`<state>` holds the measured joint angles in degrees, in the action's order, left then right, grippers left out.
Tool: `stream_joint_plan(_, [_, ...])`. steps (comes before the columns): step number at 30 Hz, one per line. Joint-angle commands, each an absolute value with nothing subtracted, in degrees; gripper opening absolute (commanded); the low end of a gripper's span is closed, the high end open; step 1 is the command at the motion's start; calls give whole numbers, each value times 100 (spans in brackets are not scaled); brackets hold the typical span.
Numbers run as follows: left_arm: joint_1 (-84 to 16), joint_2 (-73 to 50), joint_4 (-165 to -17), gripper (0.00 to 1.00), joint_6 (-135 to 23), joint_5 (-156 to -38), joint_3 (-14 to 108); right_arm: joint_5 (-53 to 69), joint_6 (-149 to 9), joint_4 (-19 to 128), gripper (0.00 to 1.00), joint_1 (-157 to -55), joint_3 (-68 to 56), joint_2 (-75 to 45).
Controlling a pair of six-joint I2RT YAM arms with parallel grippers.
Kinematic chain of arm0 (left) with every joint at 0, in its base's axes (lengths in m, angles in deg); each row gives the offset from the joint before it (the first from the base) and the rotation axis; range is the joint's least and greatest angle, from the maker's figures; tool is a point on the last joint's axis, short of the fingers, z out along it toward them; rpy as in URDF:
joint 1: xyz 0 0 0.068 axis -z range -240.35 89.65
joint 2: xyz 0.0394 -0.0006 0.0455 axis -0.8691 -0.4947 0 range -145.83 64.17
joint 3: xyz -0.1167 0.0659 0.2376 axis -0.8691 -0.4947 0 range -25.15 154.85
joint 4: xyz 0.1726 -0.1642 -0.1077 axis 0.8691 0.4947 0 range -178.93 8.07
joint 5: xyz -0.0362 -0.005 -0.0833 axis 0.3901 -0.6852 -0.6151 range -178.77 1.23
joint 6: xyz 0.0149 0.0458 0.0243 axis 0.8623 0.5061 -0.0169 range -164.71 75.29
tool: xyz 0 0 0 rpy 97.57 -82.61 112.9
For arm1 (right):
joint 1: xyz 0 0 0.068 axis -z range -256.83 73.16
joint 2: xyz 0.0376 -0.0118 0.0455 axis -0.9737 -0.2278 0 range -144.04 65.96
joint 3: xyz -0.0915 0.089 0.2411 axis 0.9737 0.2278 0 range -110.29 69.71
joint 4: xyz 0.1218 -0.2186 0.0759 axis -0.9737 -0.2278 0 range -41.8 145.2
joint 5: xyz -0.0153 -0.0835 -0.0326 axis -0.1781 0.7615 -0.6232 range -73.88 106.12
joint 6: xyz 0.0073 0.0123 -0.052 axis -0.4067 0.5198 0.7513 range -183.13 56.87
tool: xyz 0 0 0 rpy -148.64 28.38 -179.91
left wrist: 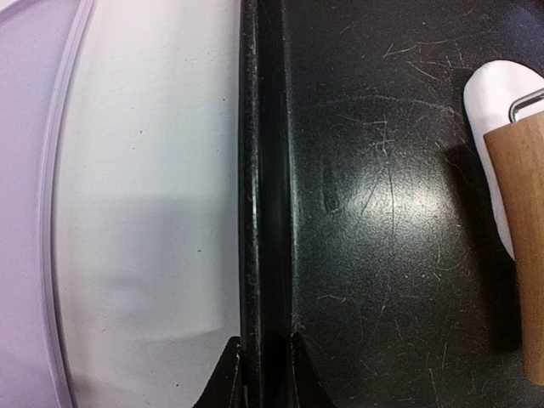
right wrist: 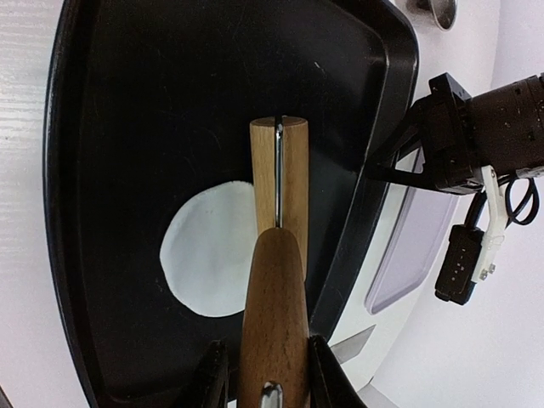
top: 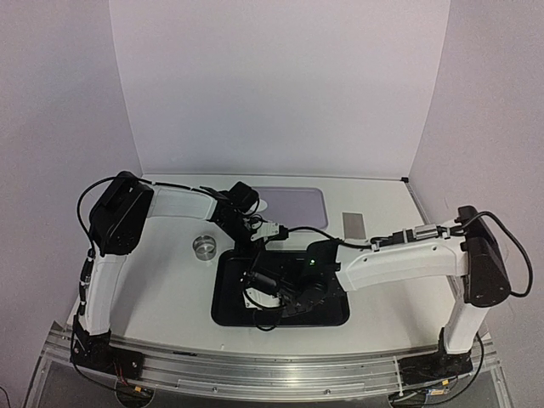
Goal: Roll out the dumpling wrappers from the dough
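pale lilac walls close round a white table (top: 170, 289), and a black tray (top: 229, 310) sits at the middle of the overhead frame with both arms bent over it.

the dough (right wrist: 208, 251) lies on the tray floor as a flattened, nearly round white patch at centre-left of the right wrist view. the right gripper (right wrist: 270, 374) is clamped on the handle of a wooden rolling pin (right wrist: 274, 280), one finger on each side at the bottom of the frame. the pin's barrel reaches up-frame from the handle and covers the right edge of the patch, so most of the dough lies left of the barrel. by my reading the next pass has to travel that way.

the left gripper (left wrist: 263, 387) is closed on the tray's rim, a finger on each side of it, well apart from the dough. its job looks like steadying the tray, and the right arm is the one at the work.

from the left wrist only a corner of the dough shows at upper right, cut off by the frame and partly under the barrel. overhead, the right arm hides the dough entirely. whether the barrel presses down or merely rests cannot be told.
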<state>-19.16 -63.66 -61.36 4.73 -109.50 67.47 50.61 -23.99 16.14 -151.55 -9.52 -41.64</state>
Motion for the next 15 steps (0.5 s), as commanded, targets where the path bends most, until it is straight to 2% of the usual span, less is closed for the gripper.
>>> stream_joint_plan(1, [-1979,-6421,-6457,0,863,-10314,6841,4532,-3122,784,0,-15563,-221,-4151])
stream_joint_plan(7, [-2009,-6423,-6496,0,833,-10353,6772,4469,-4134,296,0,-15952,313,-3819])
stream_joint_plan(15, [-2009,-6375,-6505,0,830,-10328,6743,4620,-3440,568,0,-15537,-251,-4305])
